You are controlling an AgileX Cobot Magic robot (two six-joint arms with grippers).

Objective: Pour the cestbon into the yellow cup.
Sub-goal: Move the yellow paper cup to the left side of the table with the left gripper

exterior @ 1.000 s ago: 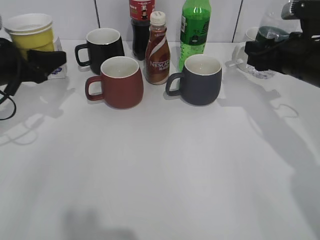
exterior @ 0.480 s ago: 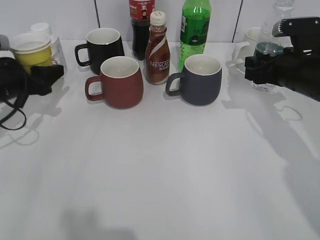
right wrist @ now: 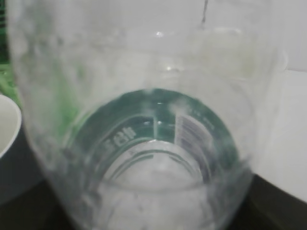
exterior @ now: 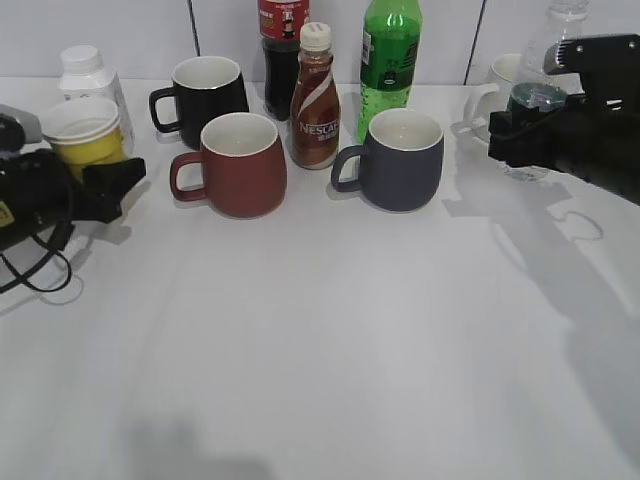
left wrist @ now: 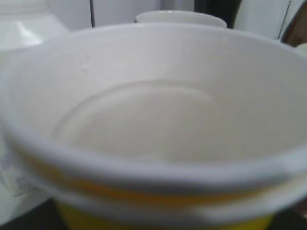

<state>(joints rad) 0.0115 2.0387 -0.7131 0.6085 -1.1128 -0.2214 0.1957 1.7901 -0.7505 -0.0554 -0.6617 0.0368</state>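
Note:
The yellow cup (exterior: 85, 138), white-rimmed and white inside, is at the far left, held by my left gripper (exterior: 98, 172), which is shut on its lower part. The cup fills the left wrist view (left wrist: 153, 120) and looks empty; the jaws are hidden under it. The cestbon (exterior: 536, 100), a clear bottle with a dark green label band, stands upright at the far right in my right gripper (exterior: 522, 135), which is shut on it. The bottle fills the right wrist view (right wrist: 153, 143) and the dark fingers show on both sides of it at the bottom.
Between the arms stand a black mug (exterior: 205, 95), a red mug (exterior: 240, 165), a grey mug (exterior: 402, 160), a Nescafe bottle (exterior: 315, 100), a tall green bottle (exterior: 390, 60) and a cola bottle (exterior: 283, 40). A white bottle (exterior: 85, 70) stands behind the cup and a white mug (exterior: 497, 85) behind the cestbon.
My left gripper has carried the yellow cup down and slightly right, uncovering the white bottle behind it. The right gripper turned the cestbon from tilted to upright, then stayed still.

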